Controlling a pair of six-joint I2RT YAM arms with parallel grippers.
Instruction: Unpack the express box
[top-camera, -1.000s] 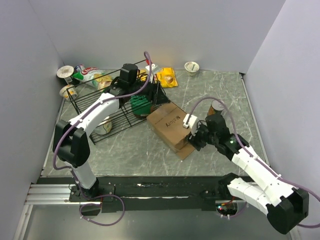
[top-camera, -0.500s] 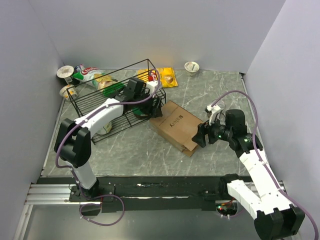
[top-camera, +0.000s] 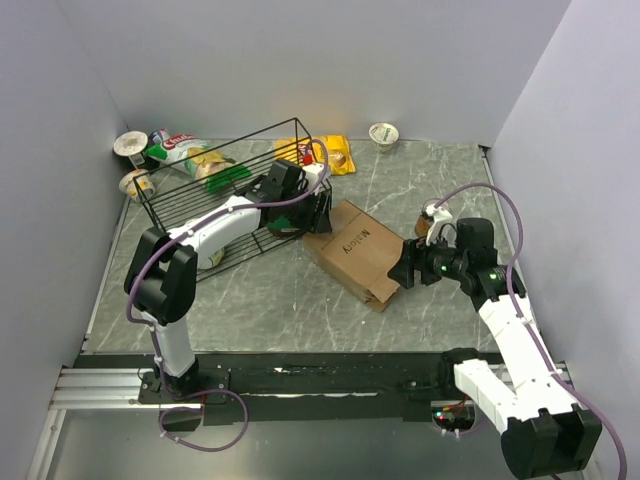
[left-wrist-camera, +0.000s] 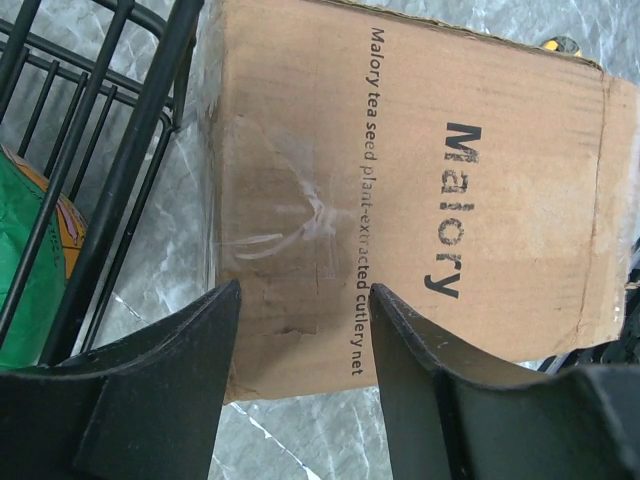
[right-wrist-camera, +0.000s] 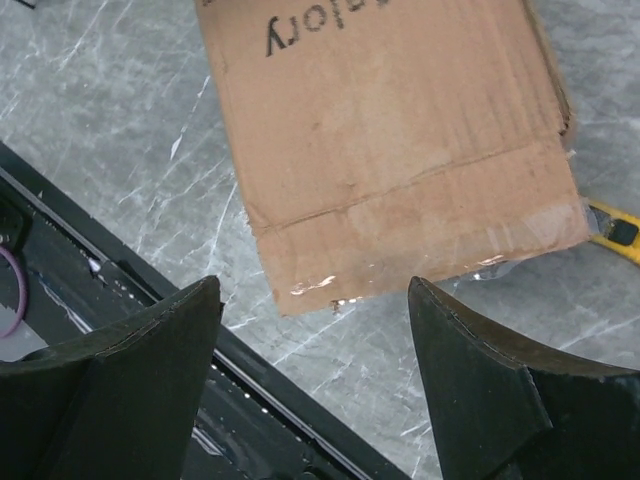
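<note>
The express box (top-camera: 355, 250) was matt brown corrugated cardboard, its paper skin creased and scuffed, with glossy clear tape (left-wrist-camera: 270, 235) wrinkled over the seam. The worktop (top-camera: 440, 180) looked like smooth grey veined stone with a faint sheen, and the wire basket (left-wrist-camera: 120, 170) was black-coated metal rod. The left claw (left-wrist-camera: 305, 300) and right claw (right-wrist-camera: 315, 290) each had 2 fingers of matt black plastic.

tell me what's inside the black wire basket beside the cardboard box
A green packet with orange print shows through the bars of the wire basket. The left arm reaches across the basket and covers much of its floor, so anything else in there is hidden.
</note>
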